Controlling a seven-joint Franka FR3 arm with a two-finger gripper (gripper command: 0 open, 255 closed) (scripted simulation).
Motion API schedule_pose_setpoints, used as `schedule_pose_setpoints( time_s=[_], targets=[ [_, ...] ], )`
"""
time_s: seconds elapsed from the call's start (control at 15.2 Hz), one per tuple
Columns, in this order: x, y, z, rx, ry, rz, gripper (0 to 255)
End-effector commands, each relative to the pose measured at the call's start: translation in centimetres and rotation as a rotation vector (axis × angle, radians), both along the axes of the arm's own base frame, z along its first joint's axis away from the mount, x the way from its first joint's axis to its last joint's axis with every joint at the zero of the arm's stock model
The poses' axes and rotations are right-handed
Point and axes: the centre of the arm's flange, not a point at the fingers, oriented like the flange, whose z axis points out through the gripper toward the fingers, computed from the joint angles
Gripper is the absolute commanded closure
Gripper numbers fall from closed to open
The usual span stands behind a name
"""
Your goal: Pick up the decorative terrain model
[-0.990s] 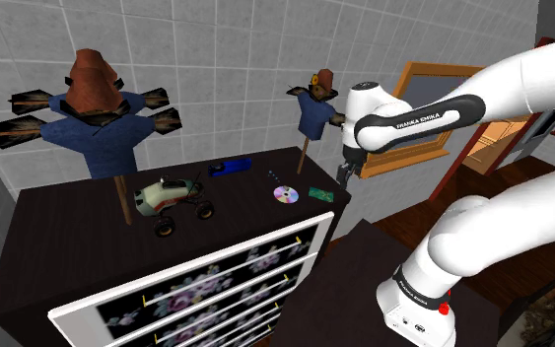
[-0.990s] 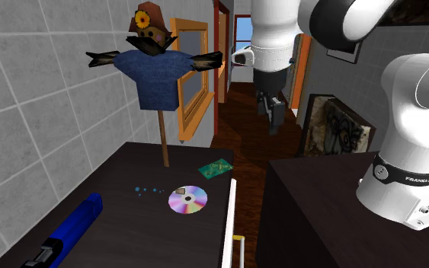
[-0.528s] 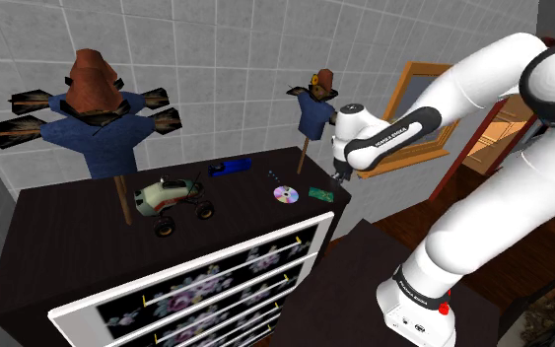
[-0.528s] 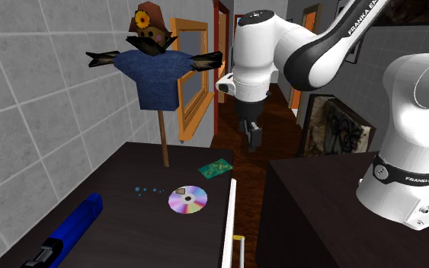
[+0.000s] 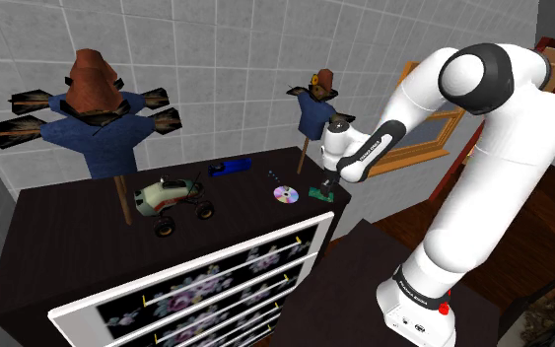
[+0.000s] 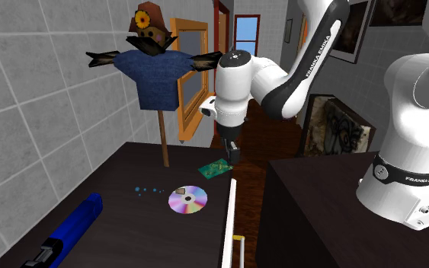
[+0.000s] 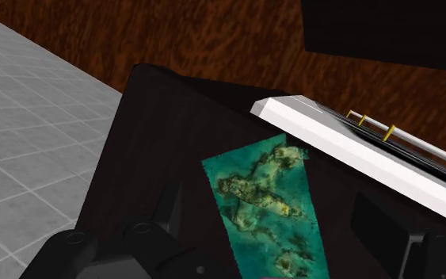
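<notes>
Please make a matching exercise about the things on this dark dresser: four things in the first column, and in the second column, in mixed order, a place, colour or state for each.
Column one
1. terrain model
2. disc
3. toy car
4. gripper

Column two
a. beside the large scarecrow
b. black, open, over the terrain model
c. green, flat, near a corner of the dresser
d. silvery with a rainbow sheen

Pairs: 1-c, 2-d, 3-a, 4-b
</notes>
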Motion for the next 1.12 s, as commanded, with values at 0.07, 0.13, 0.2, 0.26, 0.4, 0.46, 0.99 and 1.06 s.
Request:
schedule_pose_setpoints(
  time_s=[0.07,0.13,0.2,0.26,0.4,0.46,0.99,1.06],
  targets=[
    [0.3,-0.5,-2.1,-0.006,-0.004,0.009,0],
    [0.3,-0.5,-2.6,-0.006,-0.004,0.009,0],
    [0.3,-0.5,-3.1,-0.006,-0.004,0.009,0],
    [0.3,-0.5,-3.7,-0.006,-0.004,0.009,0],
    [0.3,-0.5,-4.7,-0.006,-0.004,0.009,0],
    [0.3,-0.5,-5.0,-0.006,-0.004,0.009,0],
    [0.3,-0.5,-5.0,-0.005,-0.004,0.009,255],
    [0.4,-0.5,-4.9,-0.005,-0.004,0.009,255]
  ],
)
